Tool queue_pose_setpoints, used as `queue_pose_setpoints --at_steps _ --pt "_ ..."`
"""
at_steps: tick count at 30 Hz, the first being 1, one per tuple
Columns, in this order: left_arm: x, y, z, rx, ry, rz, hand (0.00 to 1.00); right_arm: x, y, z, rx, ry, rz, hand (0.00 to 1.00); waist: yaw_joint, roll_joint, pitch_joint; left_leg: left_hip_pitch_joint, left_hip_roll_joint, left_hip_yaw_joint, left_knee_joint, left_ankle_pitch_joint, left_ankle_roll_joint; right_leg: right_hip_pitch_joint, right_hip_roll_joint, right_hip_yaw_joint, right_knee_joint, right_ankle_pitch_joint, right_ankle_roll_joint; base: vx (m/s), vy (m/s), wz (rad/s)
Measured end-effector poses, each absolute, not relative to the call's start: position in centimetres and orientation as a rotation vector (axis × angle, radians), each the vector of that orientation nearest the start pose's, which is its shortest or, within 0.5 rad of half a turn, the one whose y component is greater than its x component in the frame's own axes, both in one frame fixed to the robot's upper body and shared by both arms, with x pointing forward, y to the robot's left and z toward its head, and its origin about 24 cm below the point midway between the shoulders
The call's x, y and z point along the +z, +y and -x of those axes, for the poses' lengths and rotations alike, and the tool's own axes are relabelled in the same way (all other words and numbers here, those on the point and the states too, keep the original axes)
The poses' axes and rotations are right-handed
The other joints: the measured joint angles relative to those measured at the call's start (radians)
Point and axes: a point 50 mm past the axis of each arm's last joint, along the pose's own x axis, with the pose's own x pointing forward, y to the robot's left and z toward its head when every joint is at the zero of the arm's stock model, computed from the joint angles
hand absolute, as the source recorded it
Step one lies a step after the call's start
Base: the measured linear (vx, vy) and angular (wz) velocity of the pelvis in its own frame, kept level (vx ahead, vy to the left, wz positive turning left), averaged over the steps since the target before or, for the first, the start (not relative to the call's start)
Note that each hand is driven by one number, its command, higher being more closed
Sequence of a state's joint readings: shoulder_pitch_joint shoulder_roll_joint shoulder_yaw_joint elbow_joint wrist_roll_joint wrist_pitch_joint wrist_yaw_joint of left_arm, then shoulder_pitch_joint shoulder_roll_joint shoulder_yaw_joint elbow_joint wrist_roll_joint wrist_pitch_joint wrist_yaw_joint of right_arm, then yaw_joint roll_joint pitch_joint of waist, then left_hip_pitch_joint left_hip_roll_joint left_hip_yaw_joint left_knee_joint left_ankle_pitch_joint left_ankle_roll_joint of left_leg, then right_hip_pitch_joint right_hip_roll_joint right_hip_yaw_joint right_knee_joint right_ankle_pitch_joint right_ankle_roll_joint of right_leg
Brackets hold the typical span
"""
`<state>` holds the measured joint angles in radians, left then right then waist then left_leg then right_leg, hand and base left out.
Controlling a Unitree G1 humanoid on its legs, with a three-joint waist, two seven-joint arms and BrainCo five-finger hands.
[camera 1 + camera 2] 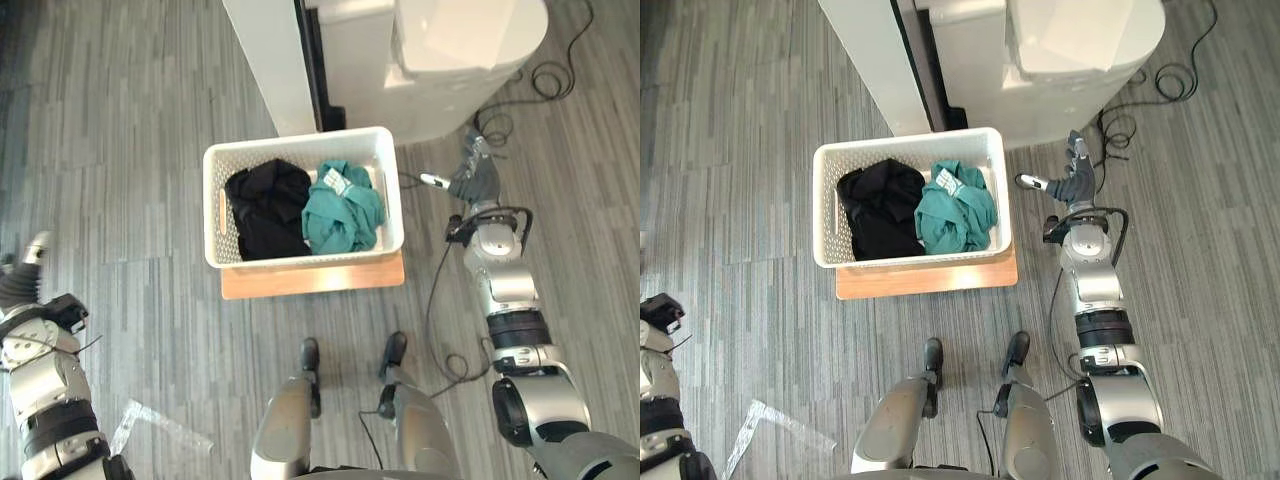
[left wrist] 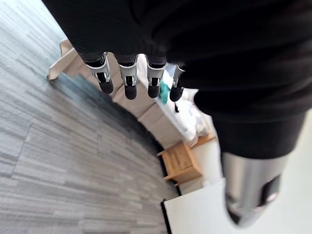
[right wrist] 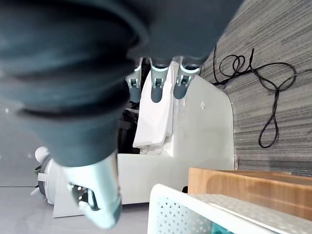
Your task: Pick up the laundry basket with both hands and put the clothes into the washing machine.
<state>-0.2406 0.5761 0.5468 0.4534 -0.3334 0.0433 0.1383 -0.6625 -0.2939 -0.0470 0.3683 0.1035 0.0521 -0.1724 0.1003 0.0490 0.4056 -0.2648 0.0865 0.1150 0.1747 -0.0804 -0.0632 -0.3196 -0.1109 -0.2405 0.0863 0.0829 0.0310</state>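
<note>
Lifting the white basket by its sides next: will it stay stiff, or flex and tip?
Probably fairly stiff: the laundry basket has perforated, plastic-looking walls and a thick rim. Likely light, holding just a black garment and a teal garment. Those look floppy and may slide if it tilts.

Floor (image 1: 120, 150): grey striped planks, evenly lit. Low wooden board (image 1: 312, 277) lies flat at centre. Clear plastic wrapper (image 1: 130, 420) on the floor at 7 o'clock. Small wooden stand (image 2: 183, 163) stands further off.
</note>
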Motion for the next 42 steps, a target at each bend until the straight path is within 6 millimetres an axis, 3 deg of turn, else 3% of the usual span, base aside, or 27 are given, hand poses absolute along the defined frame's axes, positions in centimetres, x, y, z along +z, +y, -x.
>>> queue_pose_setpoints --at_steps 6,9,13,20,26,31,42 --pt "13.9 36.1 -30.5 0.429 -0.056 -0.105 0.0 17.2 -16.4 -36.3 -0.054 -0.294 0.133 0.0 -0.005 -0.006 0.032 -0.053 0.009 0.034 0.001 0.014 -0.006 -0.073 -0.005 0.013 0.024 0.004 -0.006 -0.03 -0.005 -0.09" --pt "15.5 34.4 -32.6 0.318 -0.07 -0.16 0.0 18.7 -15.5 -35.9 -0.022 -0.362 0.118 0.0 -0.008 -0.007 0.034 -0.075 0.02 0.059 0.01 0.013 -0.007 -0.105 0.001 0.026 0.035 0.008 -0.011 -0.04 -0.029 -0.18" --pt "16.1 32.5 -34.4 0.228 -0.074 -0.177 0.0 19.5 -14.3 -35.9 0.02 -0.402 0.121 0.0 -0.015 -0.009 0.035 -0.11 0.038 0.085 0.027 0.012 -0.008 -0.135 0.012 0.027 0.038 0.011 -0.016 -0.03 -0.045 -0.06" --pt "15.3 32.4 -35.4 0.231 -0.023 -0.094 0.0 20.9 -11.1 -37.2 0.125 -0.388 -0.01 0.0 -0.031 -0.016 0.039 -0.176 0.06 0.122 0.074 0.007 -0.015 -0.196 0.021 0.037 0.059 0.017 -0.025 -0.03 -0.035 -0.05" --pt "16.2 33.0 -35.8 0.267 -0.03 -0.086 0.0 21.6 -9.2 -38.2 0.192 -0.343 -0.072 0.0 -0.032 -0.016 0.039 -0.215 0.089 0.135 0.111 0.005 -0.017 -0.214 0.039 0.029 0.059 0.025 -0.035 -0.02 -0.052 -0.01" --pt "16.6 33.1 -35.8 0.287 -0.053 -0.089 0.0 23.0 -9.0 -39.3 0.18 -0.339 -0.043 0.0 -0.033 -0.016 0.039 -0.245 0.097 0.133 0.125 0.006 -0.017 -0.236 0.043 0.021 0.06 0.031 -0.042 -0.01 -0.037 0.02" --pt "17.9 32.9 -35.6 0.309 -0.128 -0.077 0.0 22.6 -9.9 -40.9 0.127 -0.244 0.027 0.0 -0.027 -0.016 0.039 -0.265 0.1 0.108 0.119 0.017 -0.034 -0.235 0.044 -0.013 0.05 0.031 -0.043 0.04 -0.02 0.08"
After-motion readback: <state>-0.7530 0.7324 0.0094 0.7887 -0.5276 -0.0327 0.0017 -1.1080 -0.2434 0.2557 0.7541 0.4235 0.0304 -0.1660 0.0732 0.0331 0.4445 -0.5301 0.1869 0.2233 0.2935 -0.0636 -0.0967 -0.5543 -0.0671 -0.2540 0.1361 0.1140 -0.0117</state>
